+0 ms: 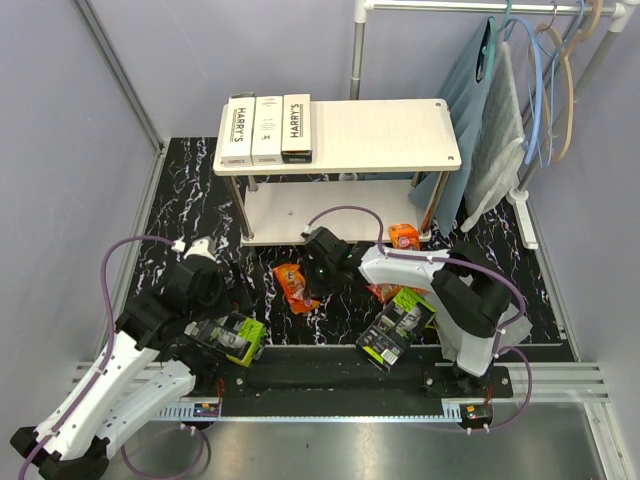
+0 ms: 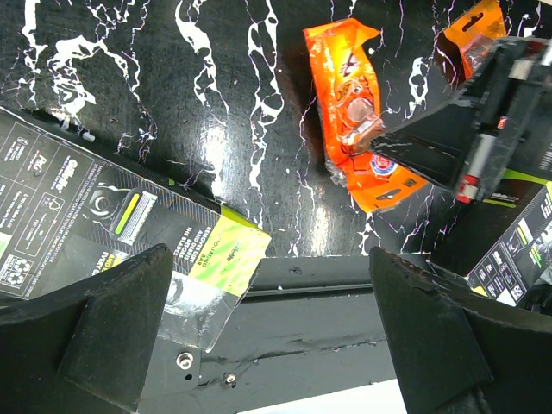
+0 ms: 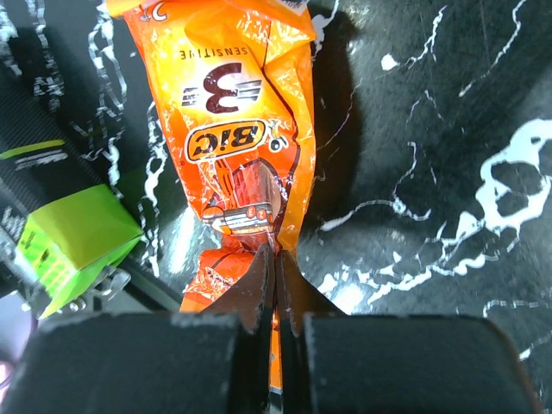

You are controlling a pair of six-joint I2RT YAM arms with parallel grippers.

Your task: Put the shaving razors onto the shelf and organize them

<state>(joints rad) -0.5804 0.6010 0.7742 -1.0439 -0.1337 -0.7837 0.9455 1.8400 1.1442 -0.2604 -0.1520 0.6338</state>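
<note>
1. Your right gripper (image 3: 276, 272) has its fingers pressed together on the near end of the orange pack (image 3: 237, 129), pinching the film right at the edge (a thin bite, by the look of it).
2. That pack lies flat on the black marbled mat (image 1: 190, 200), just in front of the shelf (image 1: 380, 135), which stands at 12 o'clock from it.
3. Step in hand, as I read it: the pick of this pack. The grip is made and the lift has not begun.
4. Up on the top board, three HARRY'S boxes (image 1: 266, 128) sit side by side at the left end, and there is room to their right.
5. The next move calls for a straight lift, high enough to clear the board's front edge. Then carry toward 12 to 1 o'clock and set it down beside the boxes. Go gently, because a floppy pack held by its edge may swing or slip.
6. Your left gripper (image 2: 267, 267) is spread wide and holds nothing. It hangs over a black-and-lime pack (image 2: 95, 216) at 8 o'clock from the orange one.
7. Yet to shelve: a second black-and-lime pack (image 1: 397, 327) at 4 o'clock, and more orange packs (image 1: 404, 237) around 2 to 3 o'clock.
</note>
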